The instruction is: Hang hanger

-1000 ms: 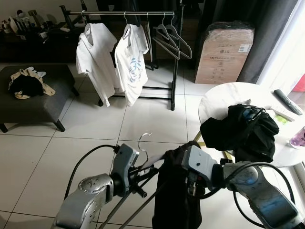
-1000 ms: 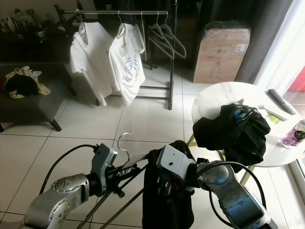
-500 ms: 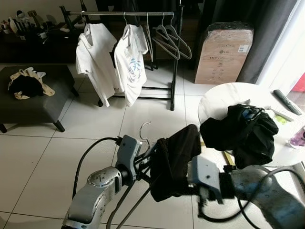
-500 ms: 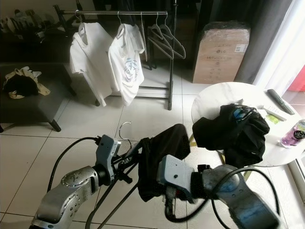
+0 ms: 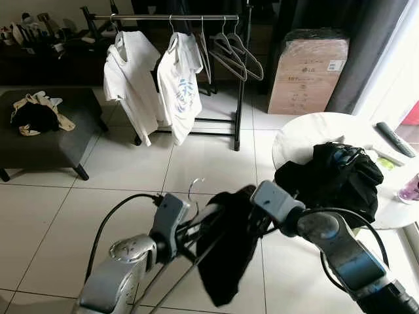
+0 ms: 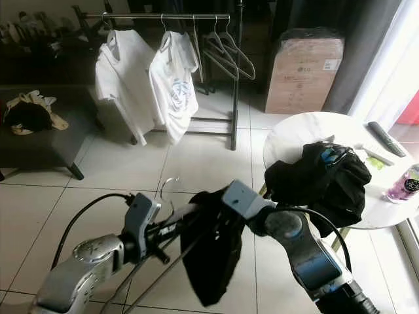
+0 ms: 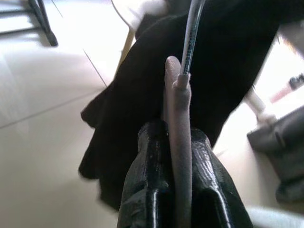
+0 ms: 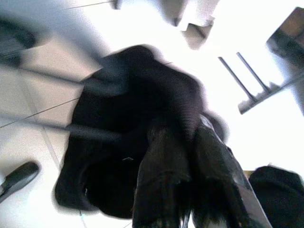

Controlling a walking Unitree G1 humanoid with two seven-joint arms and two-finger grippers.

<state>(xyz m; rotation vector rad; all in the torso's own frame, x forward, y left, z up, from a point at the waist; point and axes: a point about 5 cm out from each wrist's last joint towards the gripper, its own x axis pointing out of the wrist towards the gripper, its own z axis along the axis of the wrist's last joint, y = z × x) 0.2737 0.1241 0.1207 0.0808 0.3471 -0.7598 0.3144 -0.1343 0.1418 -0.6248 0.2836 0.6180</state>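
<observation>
left gripper [image 7: 178,156] clamped on the grey hanger [image 7: 179,123] neck, hook [image 5: 195,188] poking up past it. right gripper [image 8: 190,156] pinches the black garment [image 5: 226,252] draped on the hanger, mid-air over tile floor [image 5: 59,216]. clothes rack [image 5: 173,18] well ahead w/ white shirts [image 5: 154,78]; round table [image 5: 308,134] close on right.

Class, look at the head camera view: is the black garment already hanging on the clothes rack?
No. The black garment is draped on the hanger in front of the robot, far from the rack.
</observation>
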